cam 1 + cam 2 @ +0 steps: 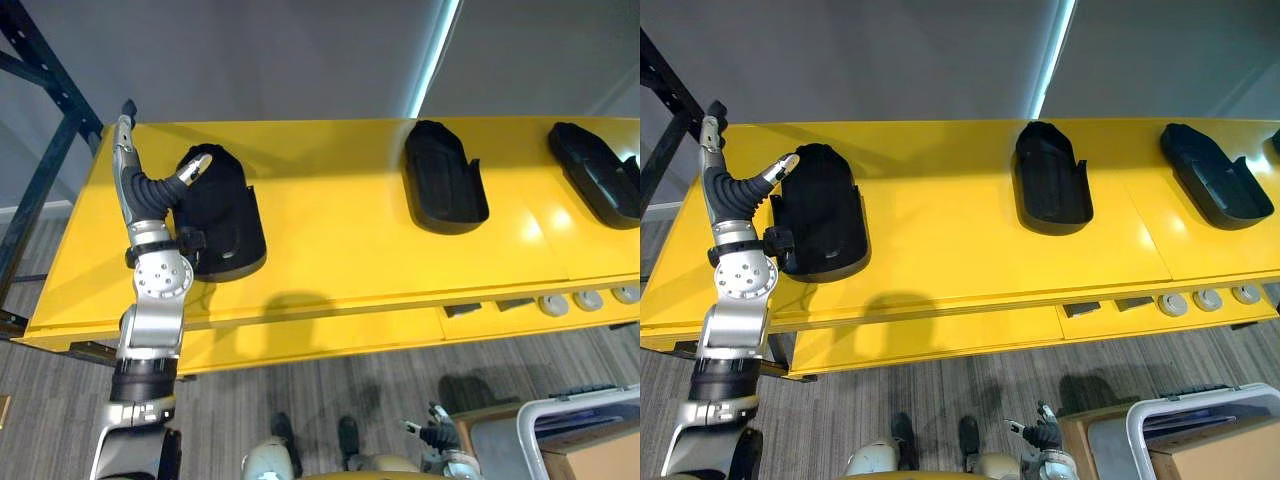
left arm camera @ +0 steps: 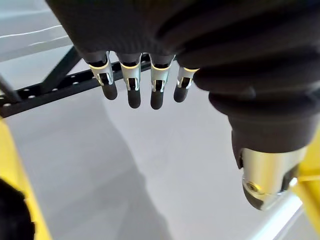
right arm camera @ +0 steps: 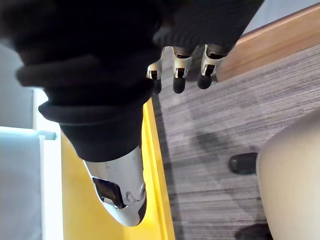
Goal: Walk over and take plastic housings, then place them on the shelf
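Hanging by leftmost housing (image 1: 225, 215): left robot hand (image 1: 175, 182) | middle housing (image 1: 445, 180) | right housing (image 1: 598, 175)

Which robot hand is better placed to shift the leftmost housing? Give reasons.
Left. The left robot hand is up at the shelf, thumb by that housing, fingers straight. The right robot hand is held at my side, far away.

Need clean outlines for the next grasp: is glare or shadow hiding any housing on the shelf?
Left eye view: a bright light strip stands behind the shelf; pale glare lies between the middle housing and right housing, whose rim catches light. Right eye view: the left housing by the left hand is dark but cleanly outlined.
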Robot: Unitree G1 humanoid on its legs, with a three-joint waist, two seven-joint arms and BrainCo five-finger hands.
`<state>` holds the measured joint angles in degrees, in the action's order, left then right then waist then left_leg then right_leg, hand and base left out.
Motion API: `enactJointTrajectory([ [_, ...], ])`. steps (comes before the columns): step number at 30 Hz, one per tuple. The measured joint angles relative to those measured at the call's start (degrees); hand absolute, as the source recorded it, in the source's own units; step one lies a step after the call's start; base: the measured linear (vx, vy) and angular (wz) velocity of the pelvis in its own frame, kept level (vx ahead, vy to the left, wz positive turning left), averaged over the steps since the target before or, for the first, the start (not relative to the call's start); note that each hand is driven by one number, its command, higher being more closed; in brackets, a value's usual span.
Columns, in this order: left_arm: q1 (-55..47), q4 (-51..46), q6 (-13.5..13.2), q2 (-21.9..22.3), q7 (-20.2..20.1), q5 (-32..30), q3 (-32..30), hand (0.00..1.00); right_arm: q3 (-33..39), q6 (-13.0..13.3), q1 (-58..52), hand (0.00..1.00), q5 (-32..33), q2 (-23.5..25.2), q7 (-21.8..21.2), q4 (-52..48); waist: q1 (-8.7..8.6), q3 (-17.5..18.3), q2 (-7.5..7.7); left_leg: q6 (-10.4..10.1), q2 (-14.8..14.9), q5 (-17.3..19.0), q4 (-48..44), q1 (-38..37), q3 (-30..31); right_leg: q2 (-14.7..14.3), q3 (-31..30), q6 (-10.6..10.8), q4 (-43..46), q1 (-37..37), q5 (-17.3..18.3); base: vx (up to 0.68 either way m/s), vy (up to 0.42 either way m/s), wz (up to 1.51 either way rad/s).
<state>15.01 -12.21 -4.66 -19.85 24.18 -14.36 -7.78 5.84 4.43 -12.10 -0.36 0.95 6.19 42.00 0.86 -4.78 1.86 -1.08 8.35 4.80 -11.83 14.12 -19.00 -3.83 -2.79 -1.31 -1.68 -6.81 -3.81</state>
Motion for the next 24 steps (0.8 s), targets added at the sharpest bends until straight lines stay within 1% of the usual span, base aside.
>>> enactJointTrajectory([
  [2,-6.6,-6.4,-1.6,3.5,-0.2,-1.1,1.3,0.00,0.1,0.0,0.0,0.00,0.0,0.0,0.1,0.6,-0.02,-0.1,0.10,0.0,-0.7,0.0,0.9,-1.3,0.5,0.5,0.5,0.4,0.0,1.1,0.6,0.00,0.026,0.15],
  [3,-8.1,-7.6,-2.1,4.6,-0.3,-1.7,1.6,0.00,0.1,0.0,0.1,0.00,0.0,0.0,0.1,0.8,-0.02,-0.1,0.15,0.0,-0.9,0.0,1.1,-1.5,0.7,0.7,0.8,0.4,0.0,1.4,0.8,-0.01,0.027,0.18],
  [4,-10.4,-9.2,-2.7,6.1,-0.3,-2.2,1.8,1.00,0.1,0.1,0.2,0.00,-0.1,0.0,0.1,1.2,0.04,-0.1,0.22,0.1,-1.3,0.0,1.4,-1.8,1.0,0.9,1.0,0.4,0.0,1.7,1.0,-0.02,0.029,0.16],
  [5,-13.9,-11.6,-3.4,7.8,-0.4,-2.3,2.5,1.00,0.1,0.1,0.4,0.00,-0.2,-0.1,0.1,1.7,0.20,-0.1,0.29,0.1,-1.5,-0.1,1.5,-1.9,1.1,1.1,1.2,0.5,0.1,1.8,1.3,-0.02,0.028,0.12],
  [7,-17.5,-13.3,-3.8,9.3,-0.6,-2.4,3.1,1.00,0.1,0.0,0.5,0.00,-0.2,0.3,0.1,1.7,0.35,-0.2,0.39,0.5,-1.7,-0.3,1.7,-2.1,1.3,1.3,1.5,0.8,0.6,1.8,1.9,-0.02,0.030,0.16],
  [8,-20.8,-14.0,-4.5,11.5,-1.3,-2.3,3.3,1.00,0.2,0.0,0.5,0.00,-0.2,0.6,0.1,1.7,0.18,-0.3,0.53,0.7,-2.3,-0.9,2.7,-3.1,1.7,1.7,2.6,0.8,1.1,2.5,2.5,0.00,0.033,0.29],
  [10,-23.3,-14.1,-4.8,13.2,-1.8,-2.1,4.3,1.00,0.1,0.0,0.5,0.00,-0.2,0.5,0.2,1.8,0.20,-0.4,0.85,0.7,-2.5,-1.1,3.2,-3.7,1.7,1.9,3.0,1.2,1.7,2.8,3.0,0.00,0.030,0.21],
  [12,-26.1,-14.0,-4.8,14.1,-2.8,-1.5,5.8,1.00,-0.1,0.0,0.6,0.00,-0.2,0.6,0.2,1.9,1.36,-0.5,1.36,0.7,-2.6,-1.0,3.0,-3.7,1.7,2.1,3.3,1.4,1.8,3.0,3.2,0.00,0.032,0.05],
  [13,-27.5,-13.2,-4.8,14.6,-4.2,-0.9,6.9,1.00,-0.2,-0.1,0.6,0.00,-0.2,0.9,0.1,1.9,1.69,-0.5,1.81,0.8,-2.6,-1.0,2.8,-3.7,1.7,2.2,3.6,1.4,1.8,3.1,3.2,0.01,0.027,0.08],
  [17,-29.8,-6.2,-4.6,17.2,-8.7,0.9,8.2,1.00,-0.3,-0.6,1.0,0.00,-0.2,1.0,0.1,1.9,1.83,-0.6,1.92,1.8,-2.9,-0.2,1.8,-3.7,1.8,2.8,4.4,1.9,2.3,3.6,3.5,0.01,0.044,0.09],
  [20,-29.7,-3.0,-4.6,18.0,-10.6,1.0,9.1,1.00,-0.3,-0.8,0.9,0.00,-0.2,1.0,0.1,1.8,1.78,-0.6,1.94,2.1,-3.2,0.0,1.8,-3.8,1.7,3.1,4.5,2.0,2.6,3.5,3.6,0.00,0.055,0.00],
  [24,-29.5,-1.2,-4.6,18.6,-11.7,0.6,10.8,1.00,-0.3,-0.8,0.9,0.00,-0.2,1.0,0.2,1.6,1.69,-0.6,1.95,2.3,-3.3,0.1,1.7,-3.8,1.4,3.2,4.4,2.0,2.6,3.5,3.6,0.00,0.009,0.00],
])
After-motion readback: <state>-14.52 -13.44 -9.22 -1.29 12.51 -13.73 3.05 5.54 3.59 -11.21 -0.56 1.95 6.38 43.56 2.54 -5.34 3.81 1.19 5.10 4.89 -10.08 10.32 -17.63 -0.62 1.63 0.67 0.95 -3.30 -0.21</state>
